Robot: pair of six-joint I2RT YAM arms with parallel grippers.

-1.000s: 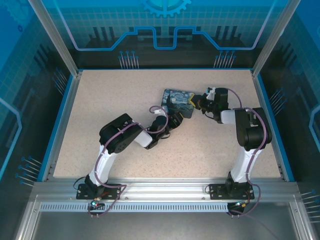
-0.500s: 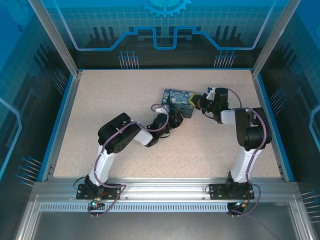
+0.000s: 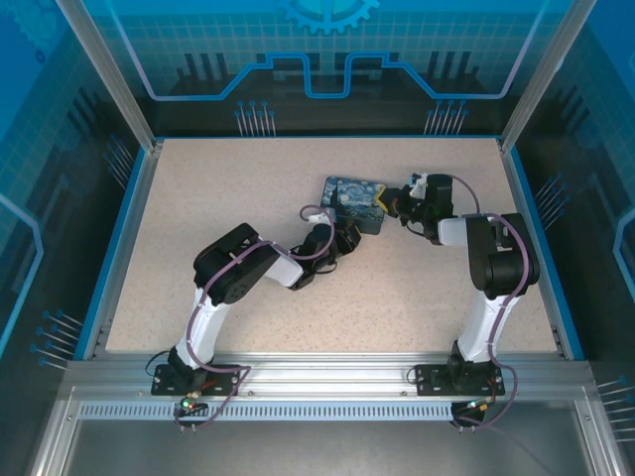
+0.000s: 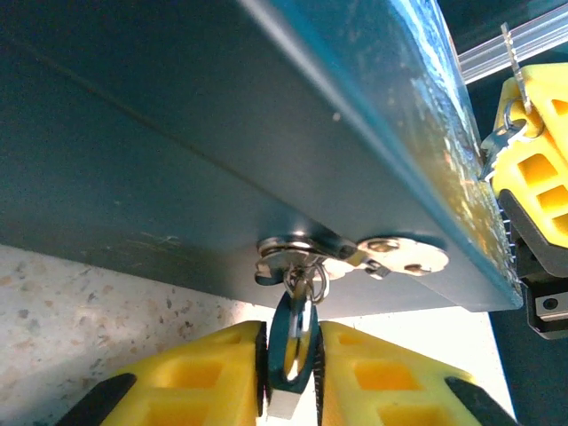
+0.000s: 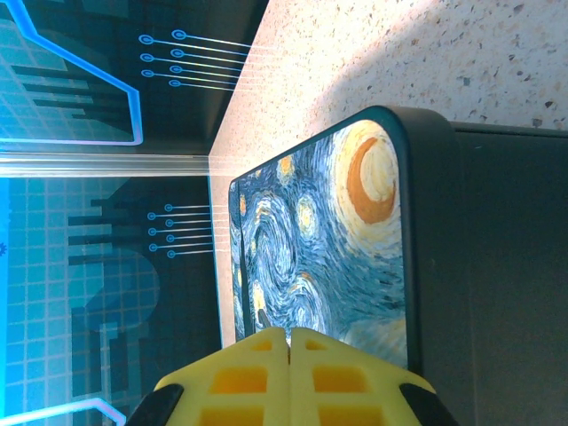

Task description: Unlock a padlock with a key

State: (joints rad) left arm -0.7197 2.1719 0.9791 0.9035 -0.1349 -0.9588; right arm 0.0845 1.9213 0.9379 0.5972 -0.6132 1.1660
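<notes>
The padlock (image 4: 293,342), small and dark with a silver shackle, hangs from the metal hasp (image 4: 399,256) on the dark front wall of the Starry-Night box (image 3: 354,201). My left gripper (image 4: 291,377) is shut on the padlock body, just below the box. In the top view the left gripper (image 3: 344,239) is at the box's near side. My right gripper (image 3: 392,204) is at the box's right end with its yellow fingers (image 4: 537,133) pressed together. It holds the key (image 4: 508,49), a thin serrated sliver on a ring. In the right wrist view the gripper (image 5: 288,335) is shut, looking along the printed lid (image 5: 328,248).
The speckled table (image 3: 248,188) is bounded by blue rails and glass walls. Purple cables (image 3: 317,213) loop beside the left wrist. Open tabletop lies to the left and in front of the box.
The left arm's elbow and wrist have barely shifted. Both grippers stay at the box, and the right arm has not moved.
</notes>
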